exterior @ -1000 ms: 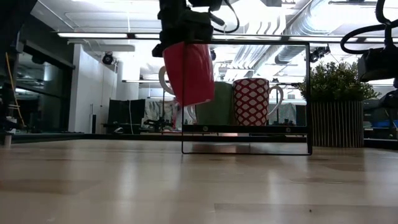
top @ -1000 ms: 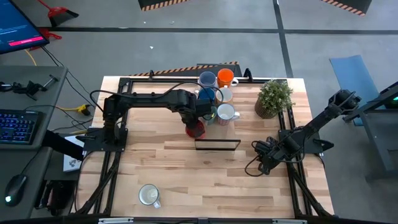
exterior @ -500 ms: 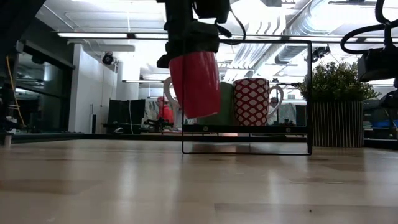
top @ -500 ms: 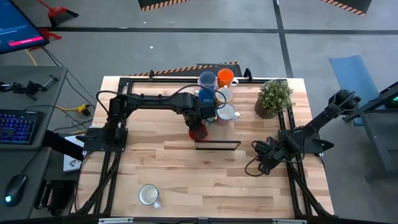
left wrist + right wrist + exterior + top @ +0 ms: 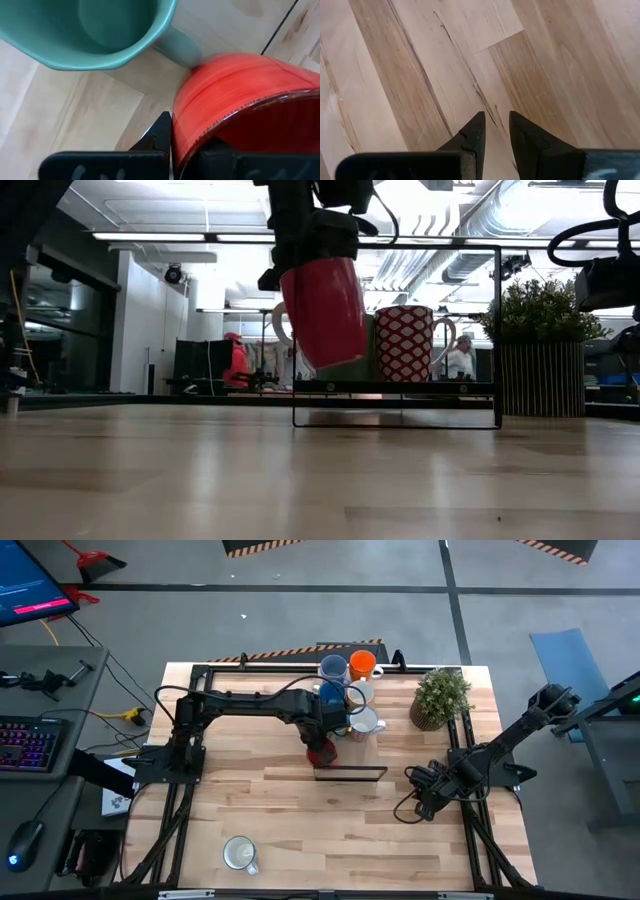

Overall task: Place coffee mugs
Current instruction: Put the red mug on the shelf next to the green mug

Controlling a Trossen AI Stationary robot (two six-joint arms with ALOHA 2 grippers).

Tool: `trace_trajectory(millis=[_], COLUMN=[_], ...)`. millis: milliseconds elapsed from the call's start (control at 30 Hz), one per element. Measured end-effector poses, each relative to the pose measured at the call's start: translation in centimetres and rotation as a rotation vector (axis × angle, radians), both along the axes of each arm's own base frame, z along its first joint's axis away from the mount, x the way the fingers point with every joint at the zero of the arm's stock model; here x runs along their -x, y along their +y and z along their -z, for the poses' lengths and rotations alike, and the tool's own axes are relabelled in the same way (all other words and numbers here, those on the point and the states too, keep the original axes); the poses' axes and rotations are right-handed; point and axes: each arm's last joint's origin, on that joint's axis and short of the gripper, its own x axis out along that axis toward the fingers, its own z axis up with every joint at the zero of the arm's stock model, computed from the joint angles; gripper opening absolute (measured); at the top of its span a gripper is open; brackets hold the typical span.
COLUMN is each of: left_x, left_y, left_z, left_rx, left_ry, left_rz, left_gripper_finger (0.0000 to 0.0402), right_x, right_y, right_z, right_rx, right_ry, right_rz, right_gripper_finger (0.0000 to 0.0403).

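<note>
My left gripper (image 5: pixel 321 743) is shut on a red mug (image 5: pixel 325 315), which hangs tilted above the table near the left end of a black wire frame (image 5: pixel 350 773). Just beyond it stands a green mug (image 5: pixel 90 30), next to a red-and-white patterned mug (image 5: pixel 403 343). Behind them stand light blue (image 5: pixel 333 669), orange (image 5: pixel 362 664), dark blue (image 5: pixel 332 693) and white (image 5: pixel 364 722) mugs. Another white mug (image 5: pixel 239 854) rests on its base near the table's front left. My right gripper (image 5: pixel 495 130) hovers over bare wood at the right, open, with nothing between its fingers. My left gripper holds the red mug by its wall at the rim (image 5: pixel 181 127), one finger (image 5: pixel 162 134) outside and the other inside the mug. The fingers come from above, pointing down. The mug hangs below them, lifted clear of the table, its bottom tipped toward the frame.
A potted green plant (image 5: pixel 440 698) stands at the far right of the table. The black frame (image 5: pixel 395 330) stands upright in front of the mug cluster. Bare wood lies across the table's near half. People move in the room beyond the table.
My left gripper has carried the red mug a little down and toward the table's right, closer to the black frame and the green mug. It has stayed shut on the mug, which remains clear of the table.
</note>
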Motion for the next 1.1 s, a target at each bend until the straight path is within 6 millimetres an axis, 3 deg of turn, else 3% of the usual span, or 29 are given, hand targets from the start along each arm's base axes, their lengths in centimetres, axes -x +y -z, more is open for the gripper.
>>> trace_trajectory(millis=[800,1100], left_x=[-0.6,-0.6], left_y=[0.2,0.2], left_z=[1.1,1.1], left_rx=[-0.016,-0.018], left_ry=[0.011,0.008], left_rz=[0.003,0.003], left_gripper_finger=[0.0004,0.0042], right_x=[0.0,0.0], right_y=[0.0,0.0], right_z=[0.0,0.0], right_rx=[-0.001,0.002], right_ry=[0.000,0.002], right_rz=[0.002,0.000], right_gripper_finger=[0.0067,0.0067])
